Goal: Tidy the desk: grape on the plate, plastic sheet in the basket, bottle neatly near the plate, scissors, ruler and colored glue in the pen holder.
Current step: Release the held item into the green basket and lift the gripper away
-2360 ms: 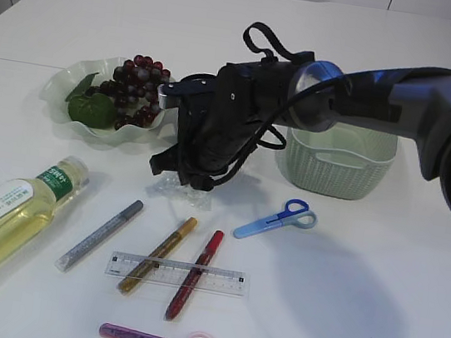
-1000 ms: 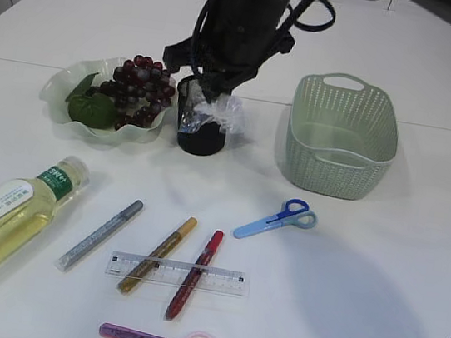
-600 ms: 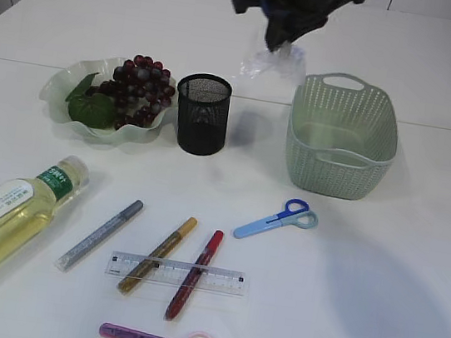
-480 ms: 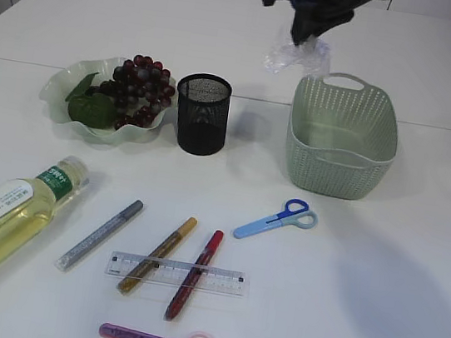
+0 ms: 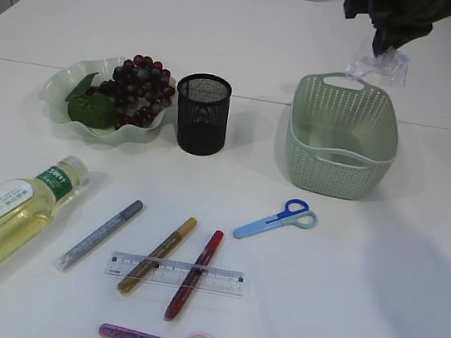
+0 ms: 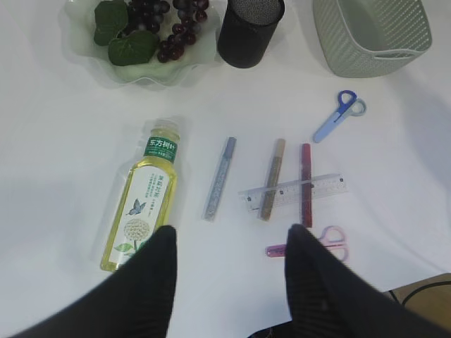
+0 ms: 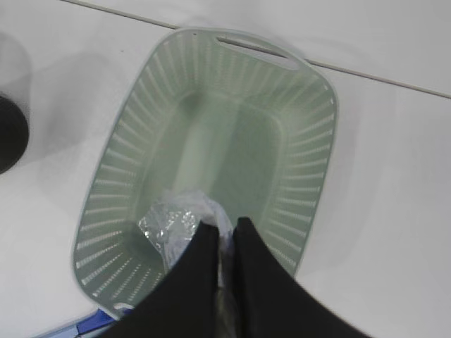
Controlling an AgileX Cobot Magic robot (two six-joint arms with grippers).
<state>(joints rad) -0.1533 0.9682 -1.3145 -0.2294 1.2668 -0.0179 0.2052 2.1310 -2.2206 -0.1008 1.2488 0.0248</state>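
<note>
Right wrist view looks down into my pale green basket (image 7: 296,204), with my right jaws (image 7: 227,243) clenched on the crumpled plastic sheet (image 7: 176,227) above its near end. If I let go off-centre, I judge the light, springy film could catch the rim and slide onto the desk (image 5: 413,271). My left jaws (image 6: 229,264) hang released, holding nothing.

Bottle (image 6: 144,196): green neck label bears Chinese characters, apparently "东方树叶"; smaller print illegible. Ruler (image 6: 293,192): graduation marks present, numerals too small to read.
</note>
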